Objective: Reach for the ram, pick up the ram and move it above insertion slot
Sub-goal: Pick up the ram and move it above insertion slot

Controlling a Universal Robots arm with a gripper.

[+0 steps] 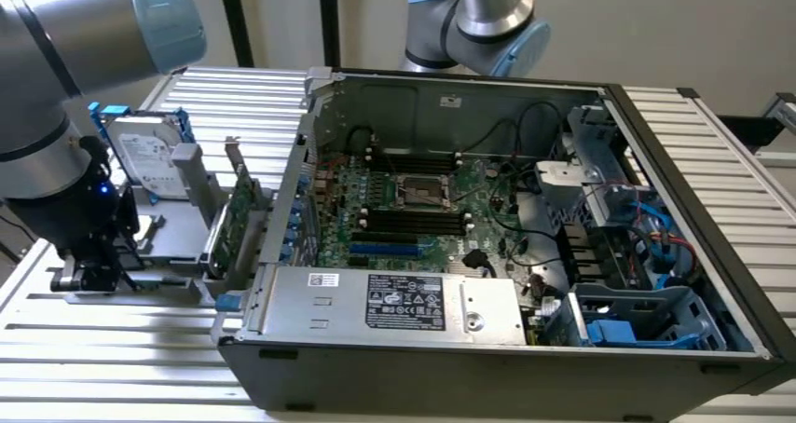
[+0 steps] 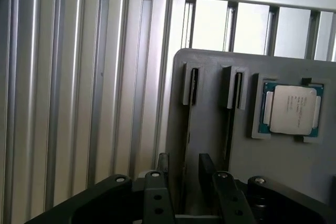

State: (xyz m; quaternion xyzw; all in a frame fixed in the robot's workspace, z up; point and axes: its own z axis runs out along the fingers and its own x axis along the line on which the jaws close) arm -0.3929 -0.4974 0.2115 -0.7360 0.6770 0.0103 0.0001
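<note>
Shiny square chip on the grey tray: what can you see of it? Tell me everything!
The processor chip is a flat square with a dull silver metal lid, tiny dark print on top and a blue-green board edge around it. It lies face up in a square pocket of the grey plastic holder, whose small tabs hug its sides. The holder rests on the ribbed metal table. The tool stands apart from it.

Ram [image 2: 186, 140], thin stick, edge-on, standing upright in grey holder [image 2: 210, 72]
</note>
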